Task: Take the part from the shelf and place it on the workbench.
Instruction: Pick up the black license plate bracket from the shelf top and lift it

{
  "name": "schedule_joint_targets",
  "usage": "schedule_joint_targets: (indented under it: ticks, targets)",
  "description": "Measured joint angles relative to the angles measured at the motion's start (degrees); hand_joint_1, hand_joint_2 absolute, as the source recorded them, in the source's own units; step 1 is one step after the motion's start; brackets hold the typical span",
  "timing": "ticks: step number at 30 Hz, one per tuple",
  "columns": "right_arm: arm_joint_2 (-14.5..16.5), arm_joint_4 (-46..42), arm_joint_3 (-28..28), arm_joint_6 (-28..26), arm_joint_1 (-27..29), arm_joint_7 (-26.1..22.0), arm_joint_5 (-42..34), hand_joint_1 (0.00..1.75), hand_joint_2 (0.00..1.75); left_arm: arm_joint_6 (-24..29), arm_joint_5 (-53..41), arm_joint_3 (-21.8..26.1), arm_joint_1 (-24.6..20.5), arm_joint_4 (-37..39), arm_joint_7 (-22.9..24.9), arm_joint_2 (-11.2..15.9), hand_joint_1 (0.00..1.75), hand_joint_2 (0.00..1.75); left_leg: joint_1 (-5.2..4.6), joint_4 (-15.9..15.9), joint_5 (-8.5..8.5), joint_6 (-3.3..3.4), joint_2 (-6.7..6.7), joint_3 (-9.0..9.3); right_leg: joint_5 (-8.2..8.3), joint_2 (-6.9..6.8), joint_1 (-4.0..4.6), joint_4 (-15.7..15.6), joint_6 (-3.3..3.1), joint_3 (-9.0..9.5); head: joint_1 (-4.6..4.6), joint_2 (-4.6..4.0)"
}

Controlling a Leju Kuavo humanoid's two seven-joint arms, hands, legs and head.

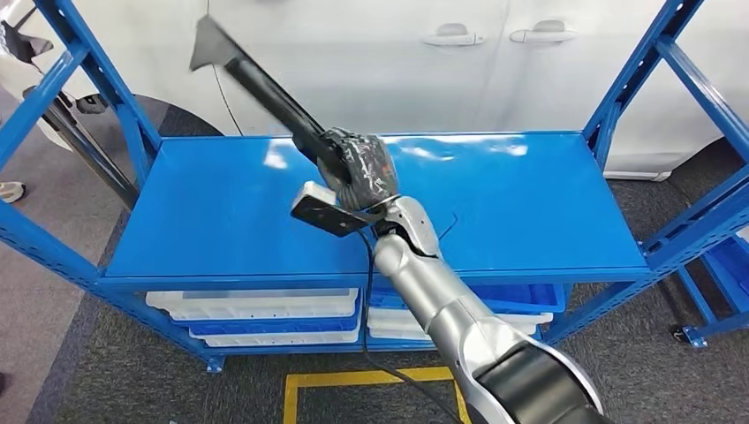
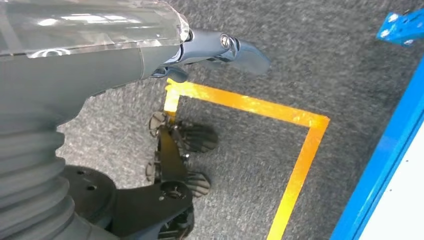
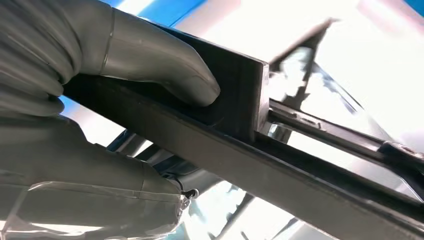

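Right hand (image 1: 358, 168) grips the long black part (image 1: 256, 79) above the blue shelf (image 1: 221, 212); left hand (image 2: 220, 50) hangs empty, fingers apart

The shelf's blue top (image 1: 530, 203) lies bare from edge to edge, so a hand can pass over it from the front edge; the slanted blue uprights (image 1: 97, 79) at its left and right ends hem in the sides. The right hand (image 1: 360, 168) holds the long black part (image 1: 265, 88) tilted above the middle, its far end reaching past the back edge toward the white car (image 1: 397, 53) close behind. Under the top, white and blue trays (image 1: 256, 305) fill the lower tier.
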Motion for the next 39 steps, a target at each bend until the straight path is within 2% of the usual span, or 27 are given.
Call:
schedule_joint_targets:
  ticks: [2, 3, 4, 6, 7, 8, 9, 11, 12, 14, 16, 18, 19, 21, 22, 23, 24, 25, 27, 28, 29, 32, 33, 35, 37, 38, 39]
  targets:
    - [-0.48, -6.55, -0.89, 4.41, 2.68, -2.13, -8.25, 1.75, 1.75, -0.07, -0.21, 0.17, 0.00, 0.00, 0.06, -0.03, 0.00, 1.75, 0.12, 0.33, -0.52, -0.46, 0.09, -0.13, 0.18, -0.07, -0.25, -0.50, -0.58, 0.29, -0.01, 0.00]
    - [-0.79, -10.40, -1.30, 7.83, 4.30, -3.37, -13.60, 1.75, 1.75, -0.13, -0.27, 0.27, -0.01, 0.00, 0.08, -0.06, 0.00, 1.75, 0.15, 1.62, -1.44, -0.67, 0.18, -0.65, 0.27, -0.12, -0.42, -0.78, -0.90, 0.47, -0.01, 0.00]
    - [-1.21, -14.94, -1.74, 12.64, 6.18, -4.55, -20.25, 1.75, 1.75, -0.19, -0.30, 0.38, -0.01, 0.00, 0.07, -0.09, 0.00, 1.75, 0.21, 4.32, -3.02, -0.86, 0.28, -1.82, 0.31, -0.17, -0.51, -0.99, -1.18, 0.64, -0.02, 0.00]
    - [-2.23, -23.16, -2.35, 23.18, 10.01, -5.78, -32.83, 1.75, 1.75, -0.32, -0.34, 0.66, 0.07, 0.00, -0.03, -0.13, 0.00, 1.75, 0.23, 12.12, -6.60, -1.18, 0.38, -5.36, 0.18, -0.20, -0.38, -1.04, -1.54, 0.76, -0.02, 0.00]
    - [-2.81, -26.91, -2.57, 28.06, 12.07, -5.94, -38.05, 1.75, 1.75, -0.34, -0.41, 0.83, 0.14, 0.00, -0.08, -0.13, 0.00, 1.75, 0.23, 15.25, -7.54, -1.28, 0.38, -6.92, 0.11, -0.18, -0.32, -1.03, -1.60, 0.81, -0.02, 0.00]
    - [-3.35, -30.03, -2.67, 31.99, 14.01, -6.05, -41.83, 1.75, 1.75, -0.36, -0.50, 1.03, 0.21, 0.00, -0.13, -0.13, 0.00, 1.75, 0.23, 16.34, -7.33, -1.30, 0.38, -7.56, 0.03, -0.14, -0.28, -1.01, -1.60, 0.90, -0.02, 0.00]
    - [-3.82, -32.77, -2.72, 35.22, 15.83, -6.27, -44.66, 1.75, 1.75, -0.37, -0.63, 1.21, 0.26, 0.00, -0.14, -0.12, 0.00, 1.75, 0.23, 14.97, -5.95, -1.23, 0.38, -7.02, -0.07, -0.07, -0.27, -0.97, -1.55, 1.02, -0.02, 0.00]
    - [-4.58, -37.29, -2.70, 40.84, 19.00, -6.97, -48.81, 1.75, 1.75, -0.37, -0.93, 1.51, 0.25, 0.00, -0.16, -0.09, 0.00, 1.75, 0.21, 7.45, -1.75, -0.79, 0.38, -3.59, -0.40, 0.10, -0.27, -0.86, -1.32, 1.40, -0.02, 0.00]
    - [-4.89, -38.97, -2.59, 43.29, 20.31, -7.52, -50.33, 1.75, 1.75, -0.37, -1.13, 1.60, 0.19, 0.00, -0.15, -0.07, 0.00, 1.75, 0.08, 3.66, -0.36, -0.48, 0.37, -1.77, -0.56, 0.17, -0.18, -0.71, -1.13, 1.47, -0.02, 0.00]
    - [-5.37, -41.75, -1.99, 47.89, 23.02, -8.74, -52.73, 1.75, 1.75, -0.33, -1.61, 1.67, 0.03, 0.00, -0.11, -0.04, 0.00, 1.75, -0.21, 0.26, 0.19, 0.08, 0.27, -0.15, -0.67, 0.25, -0.08, -0.57, -0.58, 1.41, -0.02, 0.00]
    - [-5.72, -44.27, -0.76, 51.99, 25.85, -9.63, -54.30, 1.75, 1.75, -0.26, -2.11, 1.68, -0.05, 0.00, -0.04, -0.04, 0.00, 1.75, -0.24, -0.08, 0.08, 0.58, 0.18, 0.03, -0.66, 0.28, -0.06, -0.60, 0.05, 1.36, -0.02, 0.00]
    - [-5.90, -46.19, 0.83, 54.90, 28.08, -9.88, -55.11, 1.75, 1.75, -0.15, -2.41, 1.68, -0.09, 0.00, 0.02, -0.12, 0.00, 1.75, 0.01, -0.58, 0.32, 1.17, 0.24, 0.31, -1.72, 0.23, -0.13, 0.57, 0.63, 1.01, -0.01, 0.00]
    - [-5.95, -47.01, 1.67, 56.04, 28.97, -9.91, -55.30, 1.75, 1.75, -0.07, -2.56, 1.68, -0.16, 0.00, 0.03, -0.15, 0.00, 1.75, 0.15, -0.80, 0.45, 1.44, 0.30, 0.44, -3.19, 0.19, -0.22, 2.83, 0.90, 0.04, -0.01, 0.00]
    - [-6.00, -48.27, 3.19, 57.75, 30.62, -9.97, -55.23, 1.75, 1.75, 0.08, -2.95, 1.68, -0.22, 0.00, 0.06, -0.18, 0.00, 1.75, 0.13, -0.85, 0.48, 1.70, 0.40, 0.44, -7.03, 0.08, -0.50, 10.33, 1.29, -3.35, 0.00, 0.00]
    - [-6.01, -48.76, 3.86, 58.41, 31.46, -9.98, -54.97, 1.75, 1.75, 0.11, -3.15, 1.68, -0.21, 0.00, 0.08, -0.18, 0.00, 1.75, 0.11, -0.84, 0.47, 1.76, 0.42, 0.43, -8.40, 0.04, -0.63, 13.95, 1.45, -5.03, 0.00, 0.00]
    - [-6.00, -49.19, 4.42, 58.91, 32.19, -9.98, -54.60, 1.75, 1.75, 0.11, -3.41, 1.67, -0.18, 0.00, 0.10, -0.19, 0.00, 1.75, 0.11, -0.83, 0.47, 1.76, 0.41, 0.43, -8.73, 0.01, -0.73, 15.87, 1.56, -5.89, 0.00, 0.00]
    - [-5.94, -49.62, 4.87, 59.31, 32.80, -9.98, -54.20, 1.75, 1.75, 0.09, -3.71, 1.66, -0.16, 0.00, 0.13, -0.23, 0.00, 1.75, 0.12, -0.79, 0.45, 1.74, 0.39, 0.45, -7.95, -0.02, -0.85, 15.52, 1.62, -5.65, 0.00, 0.00]
    - [-5.80, -50.11, 5.27, 59.62, 33.24, -9.97, -53.81, 1.75, 1.75, 0.05, -3.97, 1.64, -0.16, 0.00, 0.14, -0.27, 0.00, 1.75, 0.14, -0.71, 0.41, 1.67, 0.36, 0.49, -6.23, -0.05, -0.96, 12.74, 1.60, -4.19, 0.00, 0.00]
    - [-5.33, -51.15, 5.83, 60.09, 33.66, -9.97, -53.08, 1.75, 1.75, 0.00, -4.49, 1.60, -0.23, 0.00, 0.25, -0.34, 0.00, 1.75, 0.07, -0.39, 0.20, 1.28, 0.29, 0.51, -2.79, -0.15, -0.99, 4.53, 1.36, 0.09, 0.00, 0.00]
    - [-5.05, -51.62, 5.99, 60.26, 33.77, -9.98, -52.69, 1.75, 1.75, -0.01, -4.72, 1.58, -0.28, 0.00, 0.37, -0.34, 0.00, 1.75, 0.00, -0.23, 0.10, 0.95, 0.27, 0.48, -1.90, -0.16, -0.91, 1.60, 1.10, 1.55, 0.00, 0.00]
    - [-4.79, -51.99, 6.06, 60.38, 33.86, -9.98, -52.36, 1.75, 1.75, -0.05, -4.94, 1.58, -0.32, 0.00, 0.53, -0.34, 0.00, 1.75, -0.09, -0.13, 0.03, 0.59, 0.27, 0.45, -1.68, -0.14, -0.80, 0.18, 0.83, 2.21, 0.00, 0.00]
    - [-4.26, -52.74, 6.13, 60.33, 34.04, -9.99, -52.03, 1.75, 1.75, -0.37, -5.29, 1.57, -0.42, 0.00, 1.24, -0.33, 0.00, 1.75, 0.04, -0.14, -0.08, -0.50, 0.29, 0.53, -1.55, -0.04, -0.60, -0.35, -0.26, 2.30, 0.00, 0.00]
    - [-4.09, -52.98, 6.16, 60.19, 34.03, -9.99, -52.03, 1.75, 1.75, -0.52, -5.29, 1.56, -0.44, 0.00, 1.53, -0.34, 0.00, 1.75, 0.13, 0.56, -0.70, -0.77, 0.30, 0.27, -1.40, -0.10, -0.64, -0.59, -0.66, 2.42, -0.01, 0.00]
    - [-3.78, -53.40, 6.22, 60.00, 34.03, -9.99, -52.03, 1.75, 1.75, -0.75, -5.32, 1.55, -0.42, 0.00, 2.03, -0.39, 0.00, 1.75, 0.23, 5.50, -3.79, -1.13, 0.33, -1.85, -1.18, -0.25, -0.77, -0.94, -1.23, 2.57, -0.01, 0.00]
    - [-3.65, -53.54, 6.24, 59.95, 34.12, -9.99, -52.03, 1.75, 1.75, -0.80, -5.35, 1.55, -0.31, 0.00, 2.32, -0.42, 0.00, 1.75, 0.24, 13.30, -7.39, -1.39, 0.34, -5.36, -1.19, -0.29, -0.57, -0.92, -1.45, 2.49, -0.01, 0.00]
    - [-3.65, -53.54, 6.24, 59.95, 34.19, -9.99, -52.03, 1.75, 1.75, -0.79, -5.34, 1.55, -0.23, 0.00, 2.38, -0.41, 0.00, 1.75, 0.24, 15.85, -8.05, -1.43, 0.34, -6.54, -1.21, -0.29, -0.45, -0.89, -1.49, 2.47, -0.01, 0.00]
    - [-3.65, -53.54, 6.24, 59.95, 34.24, -9.98, -52.02, 1.75, 1.75, -0.79, -5.34, 1.55, -0.18, 0.00, 2.42, -0.41, 0.00, 1.75, 0.23, 16.20, -7.53, -1.38, 0.34, -6.69, -1.23, -0.28, -0.36, -0.85, -1.52, 2.50, -0.02, 0.00]
